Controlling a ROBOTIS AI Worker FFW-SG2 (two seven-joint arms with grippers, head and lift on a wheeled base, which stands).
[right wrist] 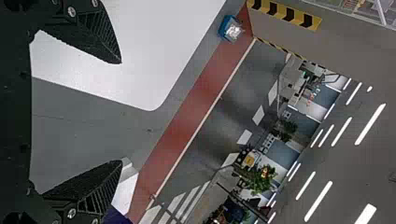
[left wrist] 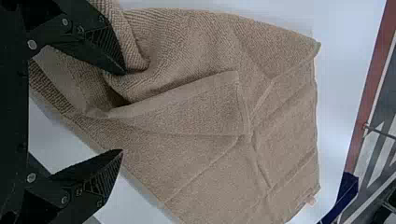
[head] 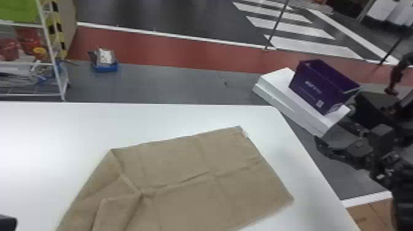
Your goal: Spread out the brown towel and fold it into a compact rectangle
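The brown towel point(head: 196, 159) lies on the white table, mostly flat but creased, with folded layers at its left and near part. A small pale tag marks its far right corner. At the head view's lower left corner a dark part of my left gripper point(head: 7, 223) shows. In the left wrist view, my left gripper point(left wrist: 123, 112) is open over the towel point(left wrist: 201, 112), one fingertip beside a raised fold. My right arm point(head: 403, 196) is at the head view's right edge; my right gripper point(right wrist: 122, 112) is open with nothing between its fingers, away from the towel.
The white table point(head: 61, 123) has a slanting right edge. Beyond it a purple box point(head: 319, 86) stands on a white box point(head: 276, 92), near dark equipment. A blue bin point(head: 106, 67) and a wire shelf point(head: 57, 70) stand beyond the far edge.
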